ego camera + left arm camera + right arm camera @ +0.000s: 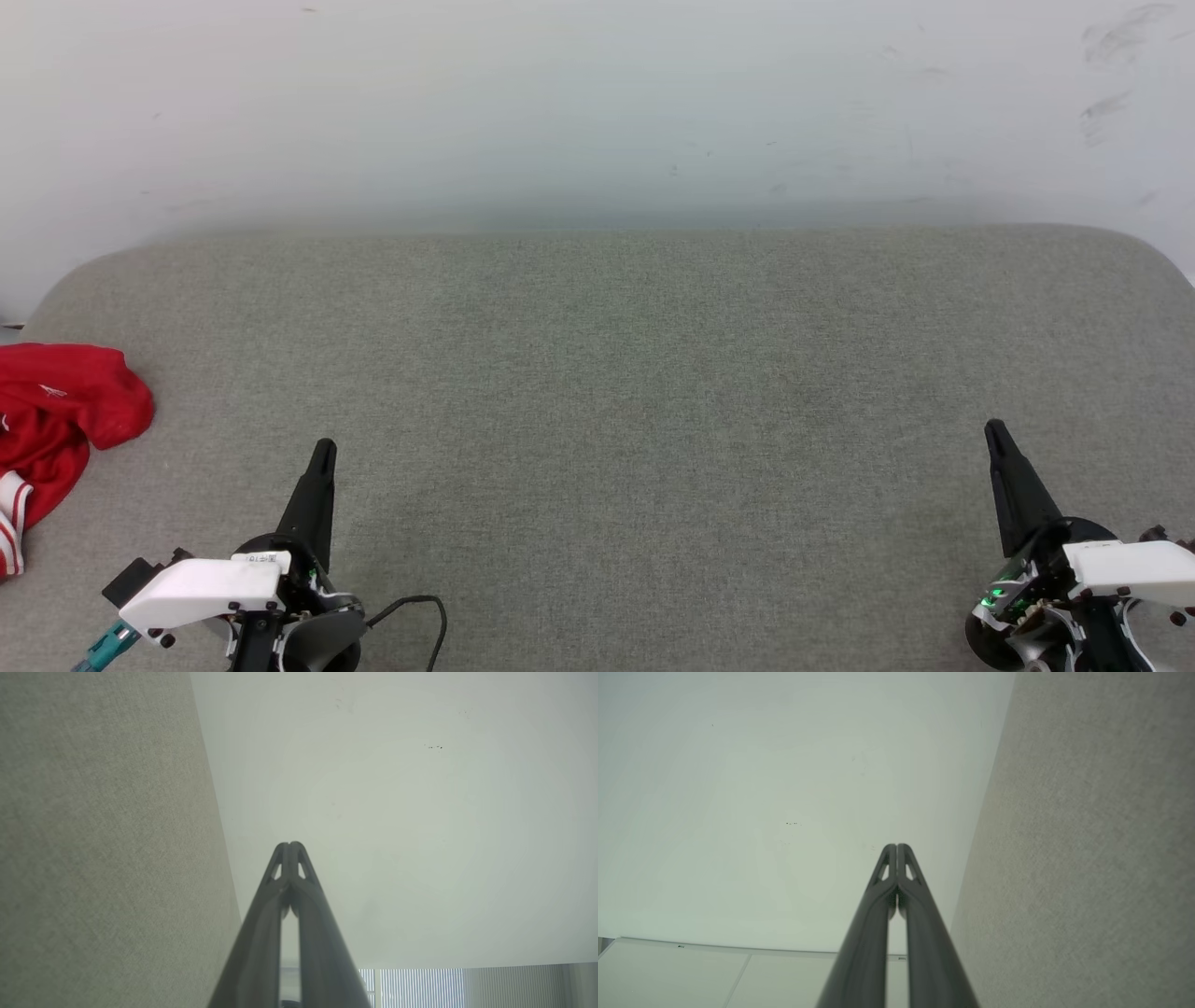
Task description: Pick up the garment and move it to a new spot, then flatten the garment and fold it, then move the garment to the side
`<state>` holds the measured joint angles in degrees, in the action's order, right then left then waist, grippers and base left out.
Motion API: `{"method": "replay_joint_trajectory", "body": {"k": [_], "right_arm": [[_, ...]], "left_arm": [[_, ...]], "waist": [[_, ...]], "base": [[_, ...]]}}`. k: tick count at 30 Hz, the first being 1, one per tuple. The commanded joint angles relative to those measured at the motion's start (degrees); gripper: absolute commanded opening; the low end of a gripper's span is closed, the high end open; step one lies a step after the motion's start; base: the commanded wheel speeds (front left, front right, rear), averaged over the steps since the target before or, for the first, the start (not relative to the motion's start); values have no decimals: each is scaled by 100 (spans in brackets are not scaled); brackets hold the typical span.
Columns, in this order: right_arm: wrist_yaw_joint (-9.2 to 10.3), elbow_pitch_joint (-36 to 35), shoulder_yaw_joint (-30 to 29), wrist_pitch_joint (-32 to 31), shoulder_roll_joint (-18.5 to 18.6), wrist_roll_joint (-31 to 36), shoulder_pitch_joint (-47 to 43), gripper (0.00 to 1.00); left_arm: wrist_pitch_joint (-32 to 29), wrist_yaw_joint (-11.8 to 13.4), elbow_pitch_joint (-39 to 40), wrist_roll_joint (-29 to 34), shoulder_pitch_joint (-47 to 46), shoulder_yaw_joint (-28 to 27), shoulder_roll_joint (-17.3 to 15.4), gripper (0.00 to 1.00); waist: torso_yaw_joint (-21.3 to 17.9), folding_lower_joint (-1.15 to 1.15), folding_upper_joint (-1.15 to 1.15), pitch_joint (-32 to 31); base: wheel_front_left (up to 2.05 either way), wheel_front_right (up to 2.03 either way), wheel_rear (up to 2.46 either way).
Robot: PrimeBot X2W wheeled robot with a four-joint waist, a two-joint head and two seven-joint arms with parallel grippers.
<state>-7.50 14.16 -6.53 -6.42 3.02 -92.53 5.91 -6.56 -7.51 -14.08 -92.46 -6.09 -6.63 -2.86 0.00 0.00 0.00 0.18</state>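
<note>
Lying crumpled, the garment [65,406], far left on grey cushion [597,420].

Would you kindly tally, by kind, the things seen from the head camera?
Red garment: 1, crumpled at the left edge.
Claws: 2, the left claw and the right claw, both shut.
Grey padded surface: 1.
Total: 4.

We note long, tapering dark fingers on the left gripper [324,450] and right gripper [995,429], white wrist housings [201,588] with dark screws, a looping black cable [425,609], a teal connector [105,646] and green lights [997,591].
</note>
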Motion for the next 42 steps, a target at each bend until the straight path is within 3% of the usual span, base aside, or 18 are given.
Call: {"method": "replay_joint_trajectory", "body": {"k": [1,26,27,42], "right_arm": [[3,8,-5,-16,-20,33,74,0],[3,8,-5,-17,-21,34,74,0],[-1,-2,-1,1,0,0,0,100],[0,-343,359,365,19,161,-129,100]], "left_arm": [[-15,-24,1,12,-31,-12,17,0],[-13,-24,2,11,-31,-11,18,0],[1,0,2,0,-1,2,0,100],[393,3,335,98,0,400,2,100]], "waist": [[0,0,0,0],[0,0,0,0],[0,0,0,0],[11,0,0,5]], "base": [[0,0,0],[0,0,0],[0,0,0],[0,0,0]]}}
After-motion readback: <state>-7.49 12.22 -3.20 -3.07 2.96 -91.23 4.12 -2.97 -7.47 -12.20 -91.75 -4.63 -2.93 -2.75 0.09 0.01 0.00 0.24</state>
